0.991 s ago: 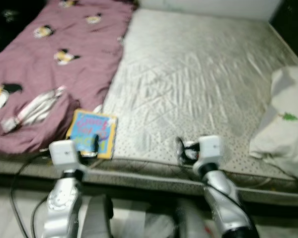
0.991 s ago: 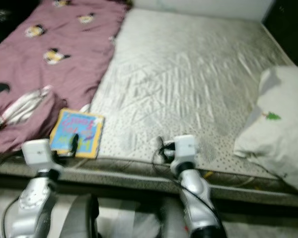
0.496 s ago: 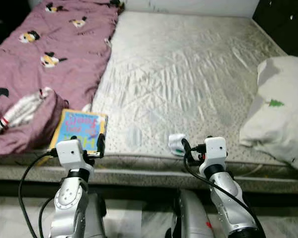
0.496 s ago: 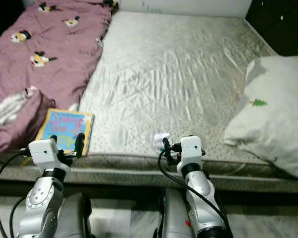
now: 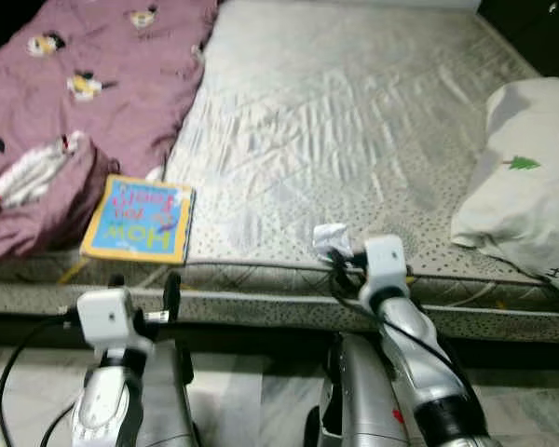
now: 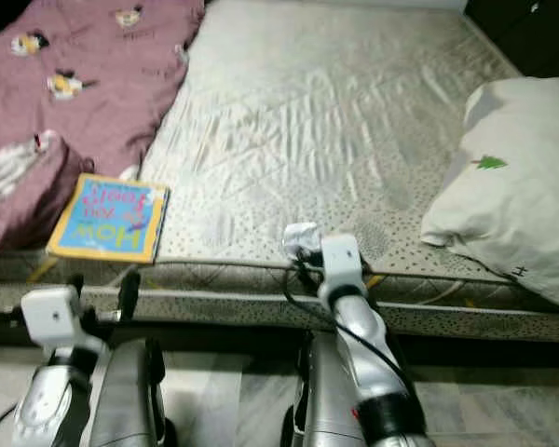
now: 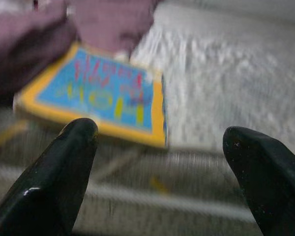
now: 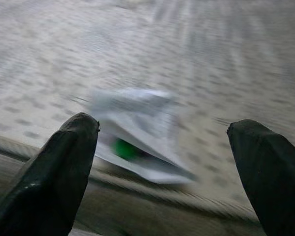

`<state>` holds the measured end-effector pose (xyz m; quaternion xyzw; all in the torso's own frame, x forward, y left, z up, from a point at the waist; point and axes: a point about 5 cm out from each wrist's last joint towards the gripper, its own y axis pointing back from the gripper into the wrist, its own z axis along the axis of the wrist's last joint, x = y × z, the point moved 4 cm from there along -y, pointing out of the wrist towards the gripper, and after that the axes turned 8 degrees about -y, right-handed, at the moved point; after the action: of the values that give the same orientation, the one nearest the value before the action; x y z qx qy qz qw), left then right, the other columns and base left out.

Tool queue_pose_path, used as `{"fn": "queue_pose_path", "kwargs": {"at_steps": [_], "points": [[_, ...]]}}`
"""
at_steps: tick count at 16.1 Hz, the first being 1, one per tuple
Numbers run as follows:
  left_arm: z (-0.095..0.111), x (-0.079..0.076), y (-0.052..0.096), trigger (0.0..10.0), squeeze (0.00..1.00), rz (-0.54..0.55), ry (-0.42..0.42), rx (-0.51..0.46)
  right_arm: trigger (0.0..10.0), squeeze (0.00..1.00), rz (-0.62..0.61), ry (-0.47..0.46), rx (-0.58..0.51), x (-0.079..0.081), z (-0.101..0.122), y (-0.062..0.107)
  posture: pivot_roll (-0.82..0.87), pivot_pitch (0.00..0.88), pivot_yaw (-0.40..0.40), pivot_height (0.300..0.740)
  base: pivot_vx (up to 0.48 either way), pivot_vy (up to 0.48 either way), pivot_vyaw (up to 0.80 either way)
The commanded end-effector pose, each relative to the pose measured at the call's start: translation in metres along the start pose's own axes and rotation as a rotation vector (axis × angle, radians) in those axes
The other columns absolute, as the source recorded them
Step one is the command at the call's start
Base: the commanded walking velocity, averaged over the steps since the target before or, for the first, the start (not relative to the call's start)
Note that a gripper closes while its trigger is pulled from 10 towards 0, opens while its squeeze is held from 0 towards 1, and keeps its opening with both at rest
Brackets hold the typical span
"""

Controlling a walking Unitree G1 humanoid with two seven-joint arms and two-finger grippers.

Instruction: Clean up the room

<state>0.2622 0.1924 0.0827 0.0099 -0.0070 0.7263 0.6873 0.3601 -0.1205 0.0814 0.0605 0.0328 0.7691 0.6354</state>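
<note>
The right gripper (image 8: 162, 162) has closed in on the crumpled white wrapper (image 8: 137, 130), now between its wide jaws near the mattress (image 5: 354, 140) edge; pickup looks imminent. The left gripper (image 7: 162, 162), wide too, has dropped below the picture book (image 7: 98, 93).

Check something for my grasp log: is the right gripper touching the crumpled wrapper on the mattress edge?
Apart. In the right wrist view the right gripper is open, and bare mattress shows between the right finger and the wrapper.

Bright overhead light, soft head views, motion-blurred wrist views.
</note>
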Motion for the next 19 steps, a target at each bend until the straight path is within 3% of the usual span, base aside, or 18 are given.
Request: {"fn": "queue_pose_path", "kwargs": {"at_steps": [1,4,6,8,9,12,15,17,19], "points": [[0.006,0.001,0.003,10.0,0.00,-0.001,0.005,0.004,10.0,0.00,0.102,0.033,-0.032,0.014,0.004,-0.004,0.14,0.224,-0.063,0.506,0.000,0.000,0.00],[0.009,0.003,0.011,10.0,0.00,0.007,0.001,0.015,10.0,0.00,0.120,0.113,-0.072,0.019,0.016,-0.014,0.17,0.246,-0.065,0.506,0.000,0.000,0.00],[0.010,0.004,0.018,10.0,0.00,0.015,0.004,0.029,10.0,0.00,0.133,0.099,-0.088,0.020,0.026,-0.024,0.18,0.267,-0.067,0.506,0.000,0.000,0.00],[0.010,0.002,0.023,10.0,0.00,0.010,0.007,0.048,10.0,0.00,0.086,0.279,-0.173,0.019,0.044,-0.033,0.19,0.279,-0.066,0.506,0.000,0.000,0.00],[0.010,0.001,0.025,10.0,0.00,0.004,0.007,0.057,10.0,0.00,0.069,0.279,-0.163,0.018,0.046,-0.039,0.20,0.281,-0.065,0.506,0.000,0.000,0.00],[0.011,0.001,0.028,10.0,0.00,0.004,0.008,0.070,10.0,0.00,0.036,0.448,-0.010,0.010,0.026,-0.047,0.20,0.289,-0.064,0.506,0.000,0.000,0.00],[0.010,0.000,0.029,10.0,0.00,0.000,0.005,0.086,10.0,0.00,0.009,0.451,0.207,-0.013,-0.012,-0.040,0.21,0.290,-0.064,0.506,0.000,0.000,0.00],[0.010,0.000,0.029,10.0,0.00,-0.002,0.005,0.093,10.0,0.00,-0.002,0.467,0.237,-0.018,-0.020,-0.036,0.20,0.279,-0.062,0.506,0.000,0.000,0.00],[0.008,0.000,0.027,10.0,0.00,-0.005,0.005,0.098,0.0,0.00,-0.018,0.444,0.249,-0.020,-0.022,-0.035,0.20,0.264,-0.060,0.506,0.000,0.000,0.00]]}}
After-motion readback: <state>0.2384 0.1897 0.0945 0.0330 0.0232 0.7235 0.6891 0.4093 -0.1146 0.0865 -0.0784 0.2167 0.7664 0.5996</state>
